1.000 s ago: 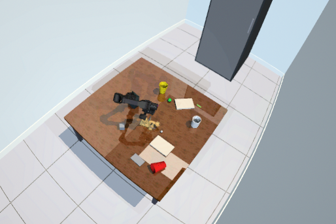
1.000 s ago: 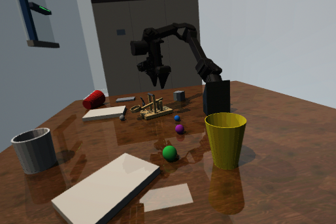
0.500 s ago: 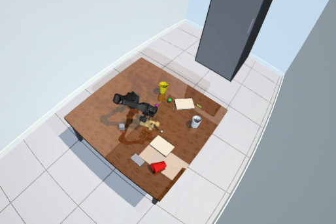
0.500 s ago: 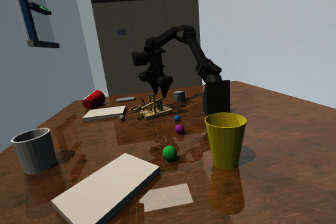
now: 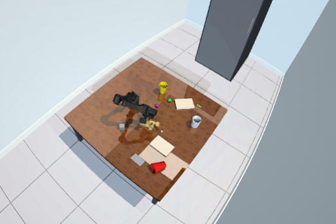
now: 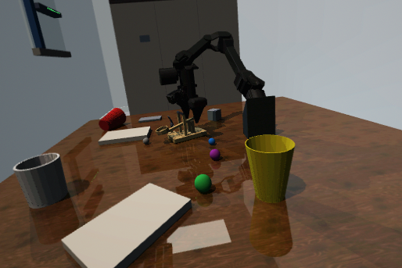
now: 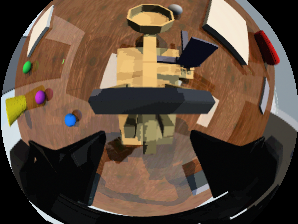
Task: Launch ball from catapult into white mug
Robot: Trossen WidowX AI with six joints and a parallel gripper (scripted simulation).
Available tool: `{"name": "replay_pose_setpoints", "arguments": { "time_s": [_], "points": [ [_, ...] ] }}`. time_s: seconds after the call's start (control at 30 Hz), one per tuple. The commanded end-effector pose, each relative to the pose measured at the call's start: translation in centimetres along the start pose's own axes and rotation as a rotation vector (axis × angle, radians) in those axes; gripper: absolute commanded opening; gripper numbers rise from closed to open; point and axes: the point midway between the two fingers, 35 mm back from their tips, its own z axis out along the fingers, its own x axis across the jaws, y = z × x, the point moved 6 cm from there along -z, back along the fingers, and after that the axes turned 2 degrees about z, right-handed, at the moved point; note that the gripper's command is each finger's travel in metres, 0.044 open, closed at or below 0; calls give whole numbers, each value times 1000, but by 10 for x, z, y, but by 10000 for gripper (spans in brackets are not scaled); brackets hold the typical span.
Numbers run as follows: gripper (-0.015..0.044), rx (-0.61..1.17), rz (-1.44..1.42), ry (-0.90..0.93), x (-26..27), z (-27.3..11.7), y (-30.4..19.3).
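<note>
The wooden catapult [image 5: 151, 124] [image 6: 188, 136] [image 7: 150, 70] stands mid-table, its round cup [image 7: 150, 19] empty and pointing away from the gripper. A dark lever [image 6: 170, 121] [image 7: 197, 52] stands at its side. My gripper [image 6: 192, 119] [image 7: 148, 135] is open and empty, low over the catapult's rear end, with one finger on each side in the wrist view. A small grey ball [image 5: 161, 131] [image 6: 146, 141] [image 7: 176, 10] lies on the table just beyond the cup. The white mug [image 5: 196, 121] [image 6: 41, 181] stands upright farther off and is not in the wrist view.
Blue [image 6: 212, 141] [image 7: 70, 120], purple [image 6: 215, 155] [image 7: 40, 97] and green [image 6: 202, 183] [image 7: 27, 67] balls lie beside the catapult, toward an upright yellow cup [image 5: 163, 87] [image 6: 270, 169]. A white slab [image 5: 161, 145] [image 7: 227, 30], a tipped red cup [image 5: 158, 167] and a grey cube [image 5: 121, 126] [image 6: 214, 114] are also around.
</note>
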Motion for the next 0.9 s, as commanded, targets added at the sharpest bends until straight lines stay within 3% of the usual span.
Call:
{"name": "replay_pose_setpoints", "arguments": {
  "time_s": [0.0, 0.57, 0.87],
  "points": [
    [440, 0, -5, -3, 0, 7, 0],
    [440, 3, -5, -8, 0, 32, -2],
    [204, 2, 0, -4, 0, 28, -2]
  ]
}}
